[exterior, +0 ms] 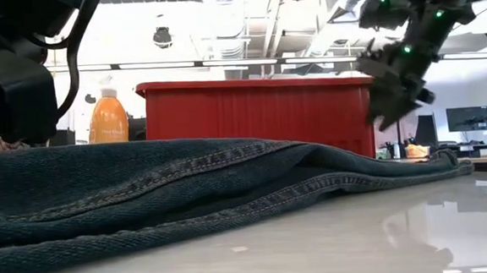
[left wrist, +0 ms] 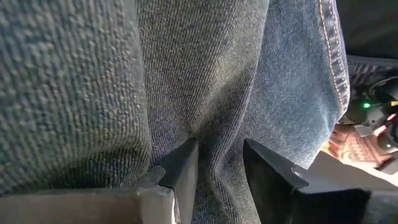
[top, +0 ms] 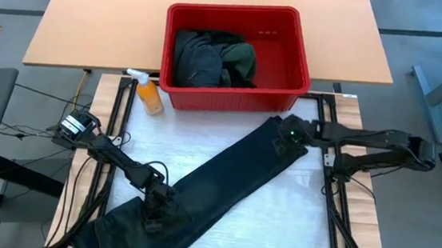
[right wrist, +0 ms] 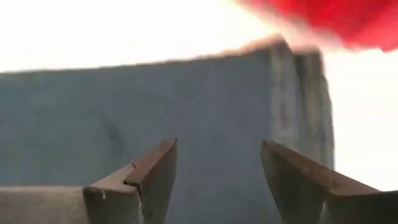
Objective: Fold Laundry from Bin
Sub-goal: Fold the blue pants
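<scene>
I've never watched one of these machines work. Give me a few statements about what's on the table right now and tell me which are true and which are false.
1. A long pair of dark blue denim jeans lies stretched diagonally across the white table top. True.
2. The large red plastic bin is empty. False: dark garments are piled inside it.
3. The small orange spray bottle stands inside the bin. False: it is outside, beside the bin's left front corner.
4. The right gripper hovers open above the jeans' end nearest the bin. True.
5. The left gripper is down on the denim at the jeans' other end. True.
</scene>
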`<action>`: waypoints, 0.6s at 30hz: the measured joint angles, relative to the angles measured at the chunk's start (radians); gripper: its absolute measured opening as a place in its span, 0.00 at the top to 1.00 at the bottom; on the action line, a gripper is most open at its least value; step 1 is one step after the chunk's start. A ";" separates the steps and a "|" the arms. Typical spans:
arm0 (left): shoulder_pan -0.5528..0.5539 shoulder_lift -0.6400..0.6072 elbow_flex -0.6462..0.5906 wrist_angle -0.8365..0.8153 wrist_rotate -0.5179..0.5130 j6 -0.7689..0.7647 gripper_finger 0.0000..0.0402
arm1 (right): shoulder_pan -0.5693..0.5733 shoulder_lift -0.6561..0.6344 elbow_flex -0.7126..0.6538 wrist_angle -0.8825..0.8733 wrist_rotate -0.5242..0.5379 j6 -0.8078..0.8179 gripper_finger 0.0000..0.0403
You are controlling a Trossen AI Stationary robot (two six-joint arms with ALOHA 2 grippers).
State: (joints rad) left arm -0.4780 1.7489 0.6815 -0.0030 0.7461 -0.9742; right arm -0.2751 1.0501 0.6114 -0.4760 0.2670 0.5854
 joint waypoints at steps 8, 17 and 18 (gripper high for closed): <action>0.001 0.000 0.000 -0.006 -0.006 0.009 0.69 | 0.007 0.160 -0.007 0.025 0.053 0.018 0.35; 0.002 0.000 0.000 -0.005 0.001 0.009 0.69 | -0.238 0.167 0.003 -0.063 0.025 -0.082 0.35; 0.000 0.000 0.000 -0.005 0.000 0.007 0.69 | -0.260 0.167 0.002 -0.072 0.025 -0.097 0.35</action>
State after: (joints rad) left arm -0.4780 1.7485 0.6819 -0.0082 0.7464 -0.9668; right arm -0.5349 1.2175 0.6135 -0.5481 0.2918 0.4882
